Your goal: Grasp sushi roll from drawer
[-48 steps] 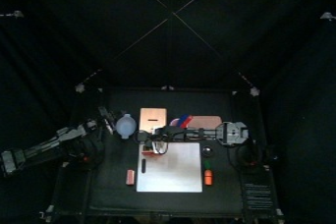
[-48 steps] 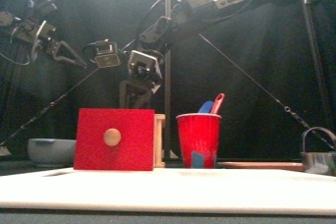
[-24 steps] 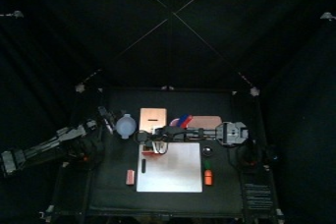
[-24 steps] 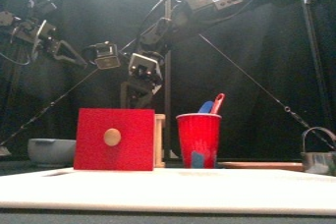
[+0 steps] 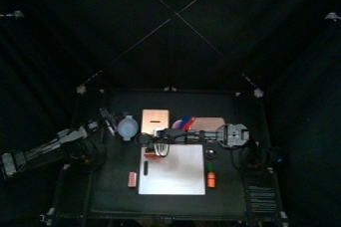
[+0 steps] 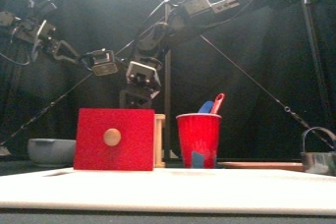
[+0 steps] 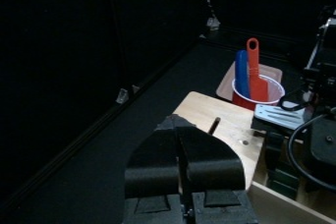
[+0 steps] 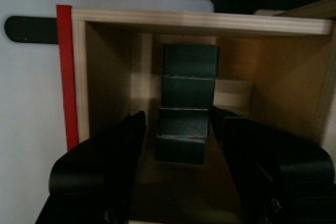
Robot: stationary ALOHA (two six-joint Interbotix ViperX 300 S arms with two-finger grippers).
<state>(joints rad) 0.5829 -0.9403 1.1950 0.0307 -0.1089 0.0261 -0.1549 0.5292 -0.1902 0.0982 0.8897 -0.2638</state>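
The drawer (image 8: 269, 76) stands pulled open, with a red front panel (image 6: 113, 140) and pale wood walls. Inside it lies the sushi roll (image 8: 184, 100), a dark row of blocks along the drawer's middle. My right gripper (image 8: 184, 164) hangs over the drawer, jaws open, one on each side of the roll without touching it. From above, the right gripper (image 5: 162, 148) sits over the drawer (image 5: 159, 121) at the white mat's far edge. The front view shows the right gripper (image 6: 133, 92) above the red panel. My left gripper (image 7: 195, 144) rests at the table's left, shut and empty.
A red cup (image 6: 198, 140) holding red and blue utensils stands right of the drawer. The white mat (image 5: 174, 169) lies in front. A grey bowl (image 6: 50, 150) is at the left and a metal container (image 6: 319, 155) at the far right.
The right arm has shifted slightly left and down over the drawer. Its jaws have stayed open. The left arm has not moved.
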